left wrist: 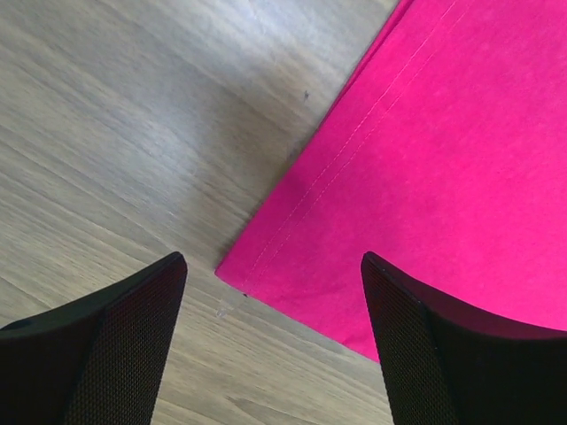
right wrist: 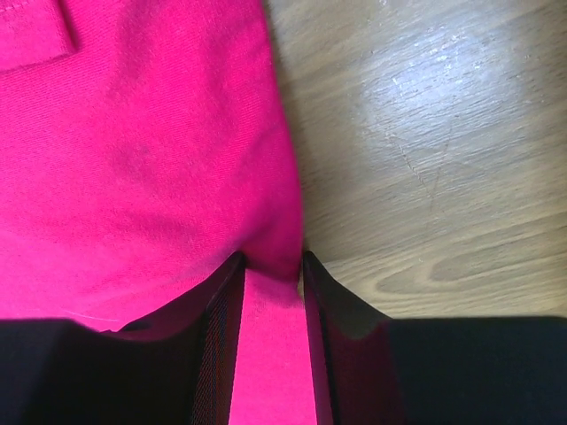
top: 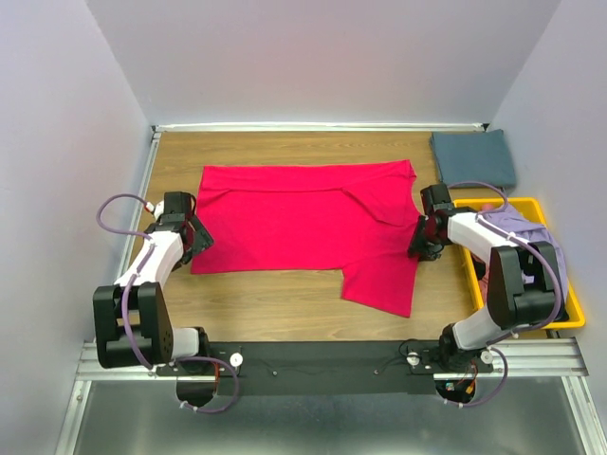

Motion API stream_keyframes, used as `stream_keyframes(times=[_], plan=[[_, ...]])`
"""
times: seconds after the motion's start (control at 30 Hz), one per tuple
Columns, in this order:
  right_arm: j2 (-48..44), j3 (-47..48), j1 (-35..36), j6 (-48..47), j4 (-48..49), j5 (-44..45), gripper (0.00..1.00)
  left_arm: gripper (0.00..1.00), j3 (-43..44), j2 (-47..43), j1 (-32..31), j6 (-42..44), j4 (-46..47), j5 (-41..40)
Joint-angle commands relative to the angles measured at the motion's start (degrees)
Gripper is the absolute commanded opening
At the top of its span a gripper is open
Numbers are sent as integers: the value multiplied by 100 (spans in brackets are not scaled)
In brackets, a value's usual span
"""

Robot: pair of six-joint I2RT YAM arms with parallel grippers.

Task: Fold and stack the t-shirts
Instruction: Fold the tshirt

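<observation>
The right gripper (right wrist: 270, 266) pinches a fold at the right edge of the crimson t-shirt (top: 303, 223), which is spread across the middle of the worktop (top: 275, 301). The left gripper (left wrist: 275, 266) gapes open over the shirt's near left corner. A folded blue-grey t-shirt (top: 472, 157) lies in the far right corner.

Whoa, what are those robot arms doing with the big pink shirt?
They are folding shirts. The right gripper pinches the right edge of the crimson-pink cloth t-shirt spread on the wooden table. The left gripper hangs open over its left corner. A folded blue-grey shirt lies at the far right corner.
</observation>
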Motion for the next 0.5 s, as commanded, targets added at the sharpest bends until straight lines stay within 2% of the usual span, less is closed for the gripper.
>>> stream_keyframes(times=[0.0,0.1,0.13,0.2,0.37,0.47], plan=[[44,-252,-19,59,298,133,40,87,-112,109,8,-125,117,71],[0,-279,-19,-20,298,221,33,86,-191,197,-1,-151,125,71],[-44,-279,-19,-38,289,230,26,85,-209,223,-1,-151,143,71],[-88,-270,-19,-91,289,247,20,83,-218,337,-1,-169,108,-8],[-150,-244,-19,-126,289,177,10,71,-218,504,-1,-291,47,-96],[-211,-200,-19,-178,281,186,8,70,-165,540,-1,-344,-94,-34]])
